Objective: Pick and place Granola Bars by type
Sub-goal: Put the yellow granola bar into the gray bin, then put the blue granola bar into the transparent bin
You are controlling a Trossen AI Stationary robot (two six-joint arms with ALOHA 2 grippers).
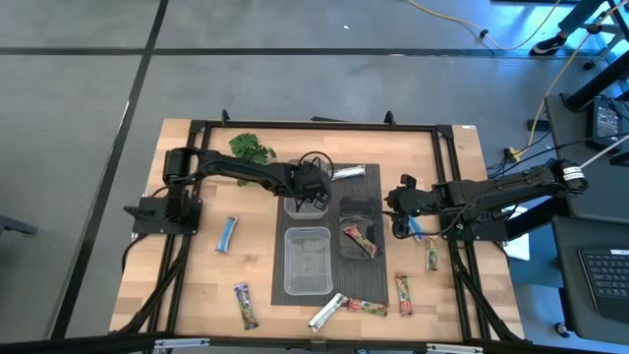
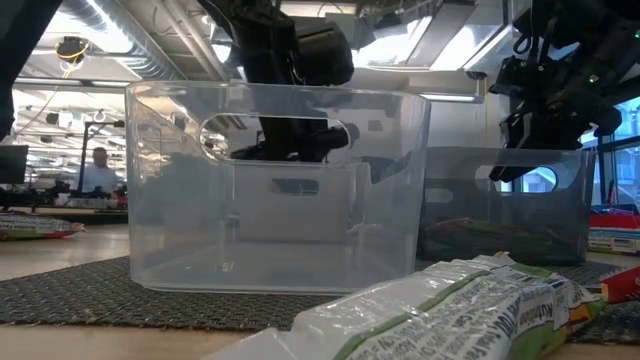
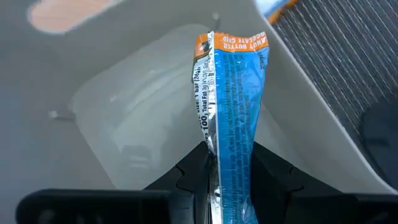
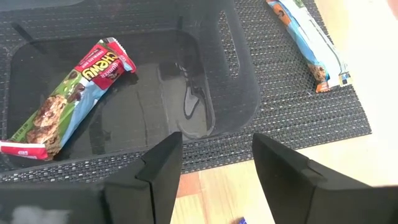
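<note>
I see my left claw (image 3: pixel 214 186) closed tight on a blue bar (image 3: pixel 231 118), and it holds this bar upright over a clear tub (image 3: pixel 124 124). In the high view the left claw (image 1: pixel 313 187) is above the far tub (image 1: pixel 292 206), at the far end of the dark mat (image 1: pixel 369 285).

My right claw (image 4: pixel 214 168) hangs with its fingers (image 4: pixel 163 163) apart and nothing between them. It is just beside the dark tub (image 4: pixel 242 93), at the edge of the mat. In the high view the right claw (image 1: pixel 398 211) is to the right of this tub (image 1: pixel 346 206).

Inside the dark tub lies one red-green bar (image 4: pixel 65 96). The near clear tub (image 1: pixel 307 261) stands to the left of the dark tub, and nothing lies in it.

Other bars lie around on the table (image 1: pixel 197 285): a blue one (image 1: pixel 229 233) on the left, a silver one (image 1: pixel 346 173) near the far tub, one more silver (image 1: pixel 326 313) at the near edge of the mat. A green sprig (image 1: pixel 252 148) lies at the far side.
</note>
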